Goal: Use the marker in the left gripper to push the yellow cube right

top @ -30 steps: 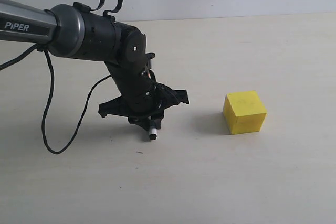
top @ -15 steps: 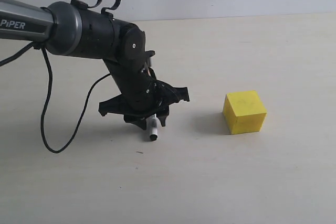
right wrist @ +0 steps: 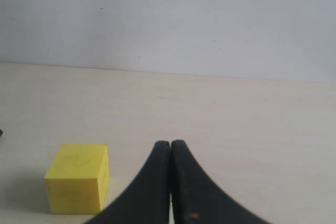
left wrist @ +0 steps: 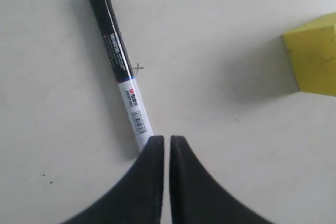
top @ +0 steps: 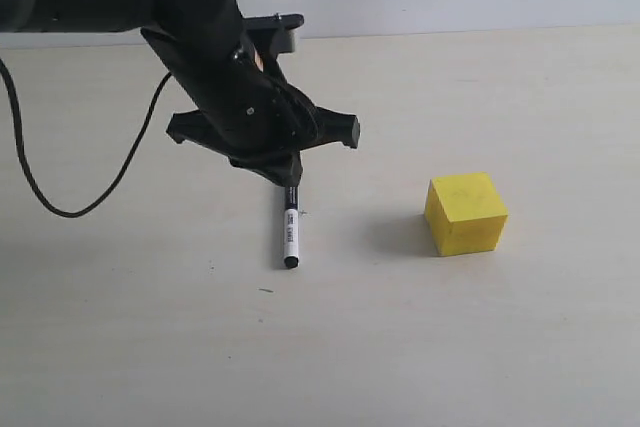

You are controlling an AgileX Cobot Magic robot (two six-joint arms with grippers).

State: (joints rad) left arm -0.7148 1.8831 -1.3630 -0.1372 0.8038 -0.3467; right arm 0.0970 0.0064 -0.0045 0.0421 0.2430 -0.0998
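L gripper (top: 285,177): raised off the desk (top: 450,347), left of centre in ext view. Wrist view shows the jaws pressed together, only a hairline slit, nothing between them.
Marker (top: 290,232): lies on the desk well below the L fingertips. In the wrist view its white end (left wrist: 137,124) only seems to meet the outer side of one finger and the black cap points away. It is well below the jaws, not pinched by them. Looks out of the grip.
Yellow cube (top: 466,213): sits flat on the desk, right of the marker and well apart from it. Nothing touches it. Also seen at the edge of the L wrist view (left wrist: 314,56) and in the R wrist view (right wrist: 77,186).
R gripper (right wrist: 170,145): jaws pressed together, empty, well away from the cube. Not visible in ext view.
Cable (top: 60,209): loose loop hanging from the L arm, far from the cube.
Progress: approx nil. No marker-cube contact, so the push hasn't begun.
Left to do: prob. re-grasp the marker (open, straddle the barrel, close), bring its tip to the cube's left face, then push right.
Risk: a thin round barrel may roll when the jaws come down on it.
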